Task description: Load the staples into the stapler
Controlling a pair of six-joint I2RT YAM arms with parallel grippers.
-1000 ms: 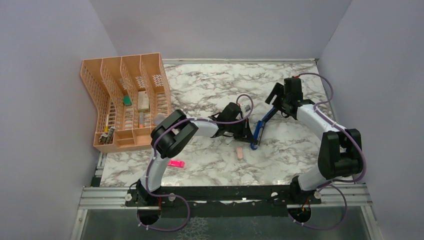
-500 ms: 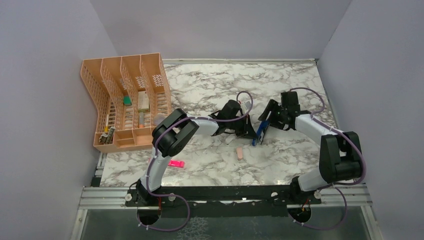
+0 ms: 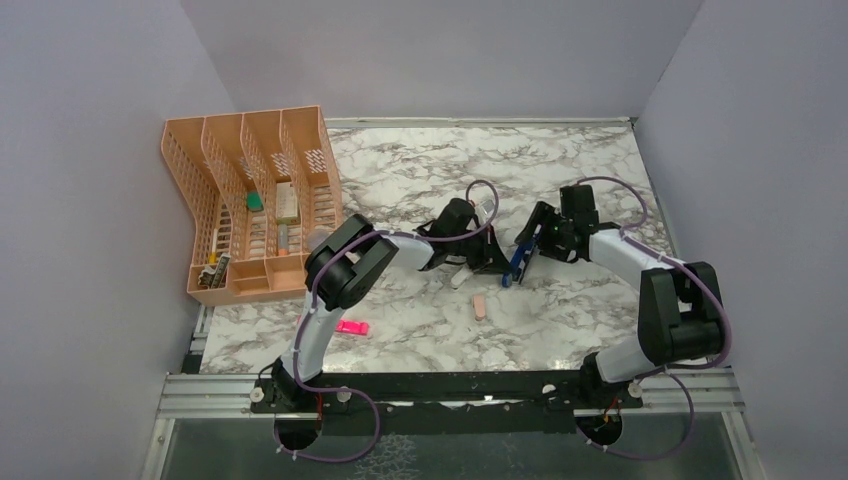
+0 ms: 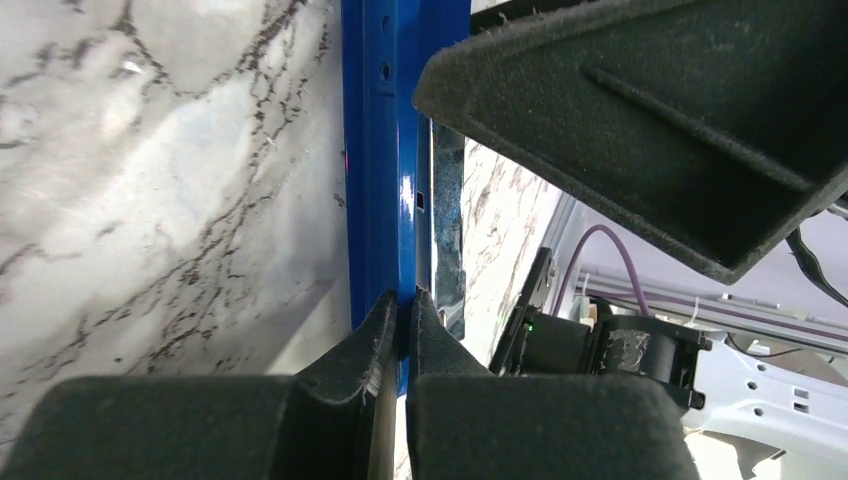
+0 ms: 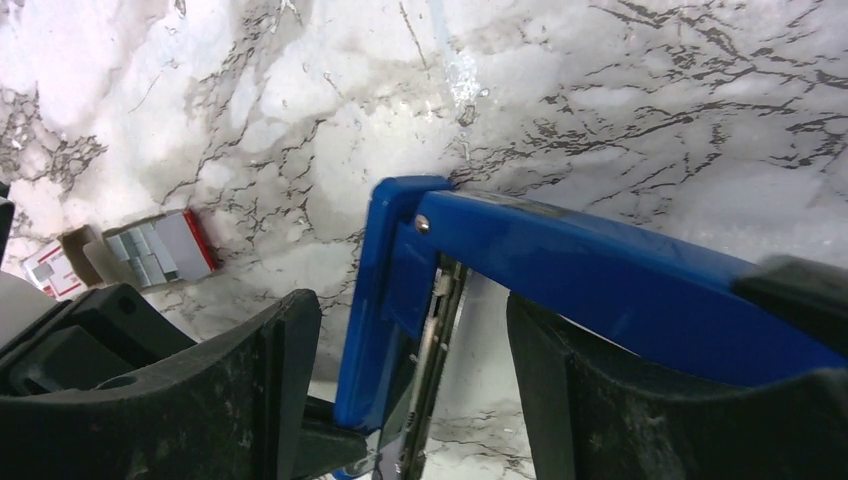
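Observation:
The blue stapler [image 3: 514,263] lies hinged open on the marble table between my two grippers. My left gripper [image 3: 487,262] is shut on the stapler's thin blue edge, and the left wrist view shows that edge [image 4: 385,150] pinched between the pads. My right gripper [image 3: 532,243] is open, with a finger on each side of the stapler's hinge end [image 5: 395,270] and the blue top arm [image 5: 600,270] crossing over the right finger. The staples [image 5: 150,250], a grey block in a small tray beside the red-and-white box [image 5: 52,270], lie on the table beyond the stapler.
A peach organiser rack [image 3: 255,205] stands at the back left. A white capsule-shaped piece [image 3: 460,277] and a peach-pink piece [image 3: 481,306] lie just in front of the left gripper. A pink highlighter [image 3: 352,327] lies nearer the left arm's base.
My right gripper has come down and towards the front, close to the left gripper. The stapler's raised top arm has swung down with it. The left gripper has kept its hold.

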